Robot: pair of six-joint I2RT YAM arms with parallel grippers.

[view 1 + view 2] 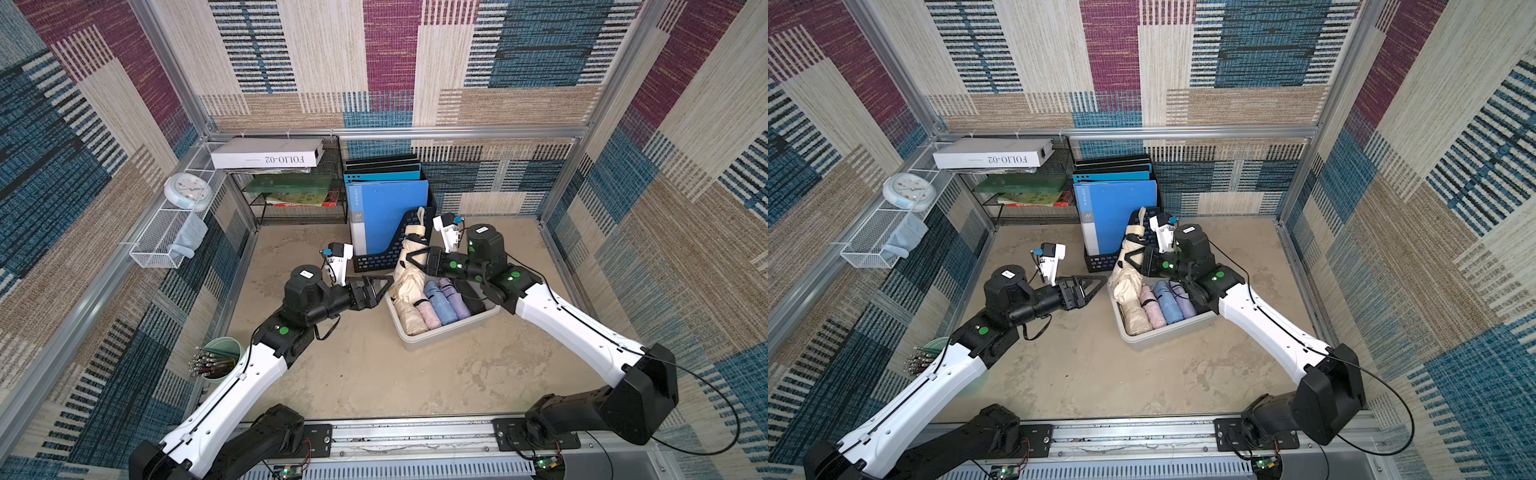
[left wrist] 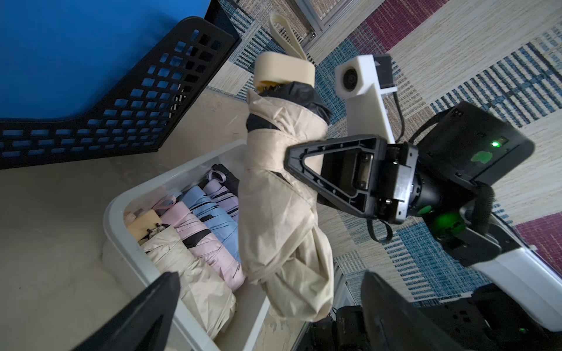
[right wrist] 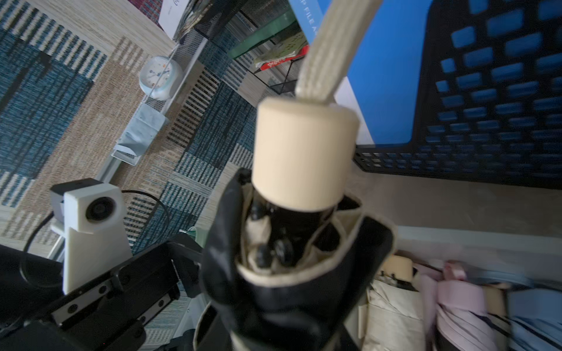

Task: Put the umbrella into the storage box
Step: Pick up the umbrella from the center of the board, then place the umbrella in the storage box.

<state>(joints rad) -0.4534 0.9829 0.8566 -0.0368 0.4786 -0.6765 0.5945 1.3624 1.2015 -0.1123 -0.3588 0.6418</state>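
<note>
Umbrella [image 2: 273, 212]: it is showing crumpled cream fabric with a black lining at the collar, cinched by a cream band. A stubby, smooth, round cream handle [image 3: 304, 152] is carrying a ribbed woven loop.
Umbrella position: it is hanging tilted, handle up, over the storage box corner nearest the file holder. Whether its lower end is touching the contents cannot be told.
Right gripper [image 1: 412, 257]: its black triangular fingers are clenching the umbrella around the banded middle.
Left gripper [image 1: 386, 284]: it is hovering released and empty, jaws spread wide, just beside the box's left wall.
Storage box [image 1: 449, 330]: this smooth grey-white plastic tub with rounded corners and a rolled rim is sitting on the table.
Box contents: 5 folded umbrellas are lying side by side, cream [image 1: 409, 318], pink [image 1: 428, 313], blue [image 1: 442, 305], lilac and black [image 1: 457, 301].
Table [image 1: 374, 374]: it is showing a mottled beige, stone-like surface.
File holder [image 1: 374, 262]: this black plastic holder, pierced with square holes, is standing just behind the box.
Blue folder [image 1: 390, 212]: glossy and flat, it is showing the word "FILE" in the right wrist view.
White carton [image 1: 266, 153]: it is lying on the black mesh shelf, reading "FOLIO-02" upside down in both top views.
</note>
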